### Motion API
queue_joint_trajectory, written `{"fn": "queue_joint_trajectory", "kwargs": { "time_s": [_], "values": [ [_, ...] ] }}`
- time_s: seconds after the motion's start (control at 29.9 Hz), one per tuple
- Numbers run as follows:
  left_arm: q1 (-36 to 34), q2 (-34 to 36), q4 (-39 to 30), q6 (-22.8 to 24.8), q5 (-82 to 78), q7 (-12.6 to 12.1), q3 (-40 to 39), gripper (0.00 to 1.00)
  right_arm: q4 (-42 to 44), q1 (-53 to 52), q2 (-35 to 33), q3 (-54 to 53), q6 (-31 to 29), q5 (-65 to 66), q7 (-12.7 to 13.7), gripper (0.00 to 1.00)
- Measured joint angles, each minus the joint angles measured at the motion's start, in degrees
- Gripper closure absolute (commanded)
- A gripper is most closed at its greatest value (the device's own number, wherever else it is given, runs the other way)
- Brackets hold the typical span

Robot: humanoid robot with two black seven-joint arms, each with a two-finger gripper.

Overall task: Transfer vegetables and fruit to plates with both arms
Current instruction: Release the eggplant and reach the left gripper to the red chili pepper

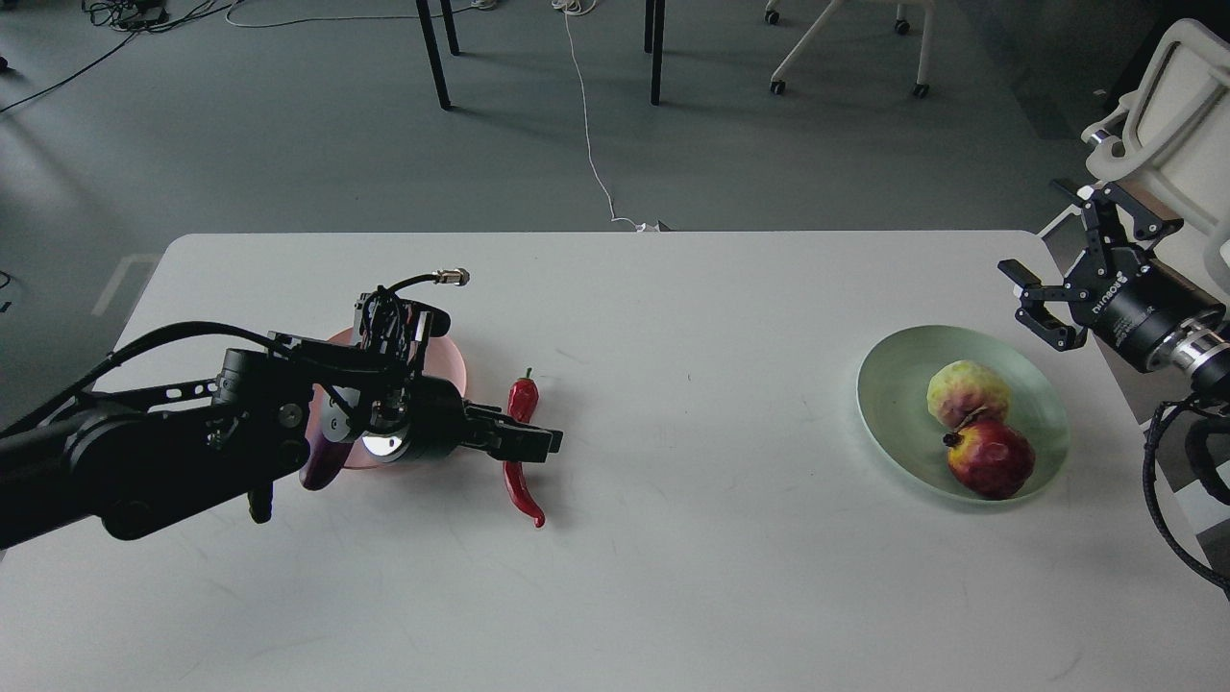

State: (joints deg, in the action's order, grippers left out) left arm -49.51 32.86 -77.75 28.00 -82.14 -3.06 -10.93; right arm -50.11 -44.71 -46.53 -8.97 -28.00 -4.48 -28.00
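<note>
My left gripper (527,440) reaches over the middle of the red chili pepper (524,495), which lies on the table; its fingers look open and hold nothing. The left arm covers most of the pale pink plate (454,363). The purple eggplant (315,469) shows only as a dark end poking out past the plate's front left rim. The mint green plate (879,384) at the right holds the yellow-green fruit (966,392) and the dark red pomegranate (990,459). My right gripper (1043,274) hangs open and empty above the table, just behind and right of that plate.
The white table (673,577) ends at its far edge near the top third of the view. A white chair (1172,115) stands behind my right arm. Chair and table legs and cables stand on the grey floor beyond.
</note>
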Motion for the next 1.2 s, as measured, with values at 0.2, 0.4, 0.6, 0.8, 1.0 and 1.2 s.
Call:
{"fn": "queue_joint_trajectory", "kwargs": {
  "time_s": [0.2, 0.4, 0.6, 0.8, 1.0, 1.2],
  "values": [
    [0.1, -0.5, 2.4, 0.0, -0.3, 0.0, 0.0, 0.08, -0.1, 0.2, 0.0, -0.1, 0.0, 0.0, 0.0, 0.04],
    [0.5, -0.7, 3.7, 0.0, -0.4, 0.0, 0.1, 0.08, -0.1, 0.4, -0.1, -0.2, 0.0, 0.0, 0.0, 0.04],
    [0.5, -2.1, 4.2, 0.0, -0.4, 0.0, 0.1, 0.08, -0.1, 0.4, -0.1, -0.2, 0.0, 0.0, 0.0, 0.04],
    [0.6, -2.7, 4.6, 0.0, -0.4, 0.0, 0.1, 0.08, -0.1, 0.4, -0.1, -0.2, 0.0, 0.0, 0.0, 0.04],
    [1.0, -2.9, 5.6, 0.0, -0.4, 0.0, 0.1, 0.09, -0.2, 0.4, -0.1, -0.2, 0.0, 0.0, 0.0, 0.04],
    [1.7, -3.0, 6.4, 0.0, -0.5, 0.1, 0.1, 0.14, -0.2, 0.6, -0.2, -0.2, 0.0, 0.0, 0.0, 0.04]
  ]
}}
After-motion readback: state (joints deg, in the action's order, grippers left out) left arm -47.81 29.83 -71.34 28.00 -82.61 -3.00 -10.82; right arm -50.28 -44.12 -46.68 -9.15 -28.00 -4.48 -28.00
